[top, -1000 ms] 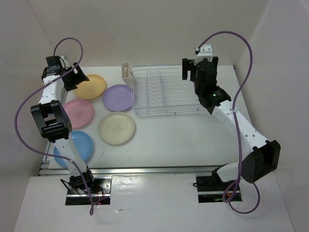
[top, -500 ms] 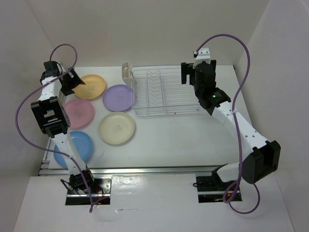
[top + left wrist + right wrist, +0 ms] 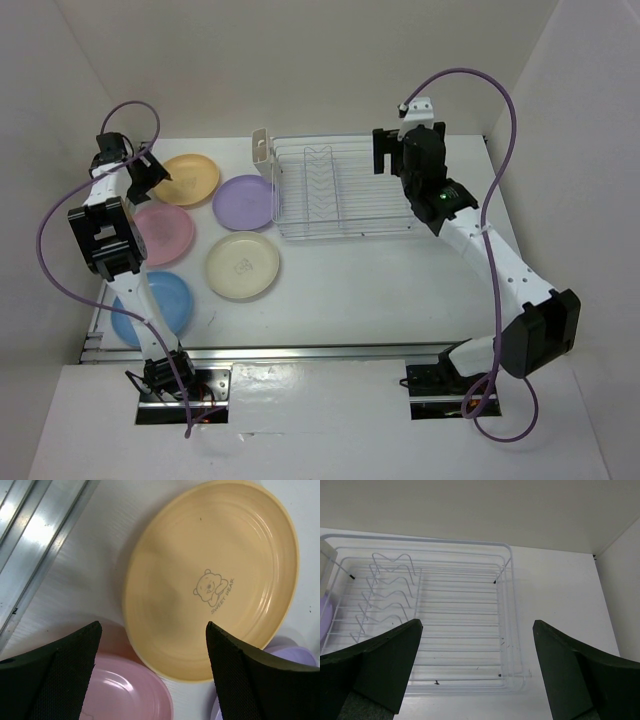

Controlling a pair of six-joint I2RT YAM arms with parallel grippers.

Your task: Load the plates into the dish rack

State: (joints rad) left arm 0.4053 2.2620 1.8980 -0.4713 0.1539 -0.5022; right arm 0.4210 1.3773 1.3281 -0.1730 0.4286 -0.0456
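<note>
Below left gripper point(image 3: 152, 630): orange plate point(image 3: 210, 580) | pink plate point(image 3: 130, 692) beside | rail point(image 3: 40, 530) near

**Fixtures and surroundings**

White table point(image 3: 380, 290): flat, matt top, enclosed on three sides by upright panels. Back wall point(image 3: 300, 70): plain off-white, standing along the far edge. Left wall point(image 3: 40, 120) and right wall point(image 3: 575, 130): same finish, each meeting the back wall at a far corner. Aluminium rail point(image 3: 320, 352): grooved, running left to right along the near edge of the table. Second rail point(image 3: 35, 535): grooved aluminium, lying along the table's left edge. White board point(image 3: 320, 430): flat, on the near side of the first rail.
</note>
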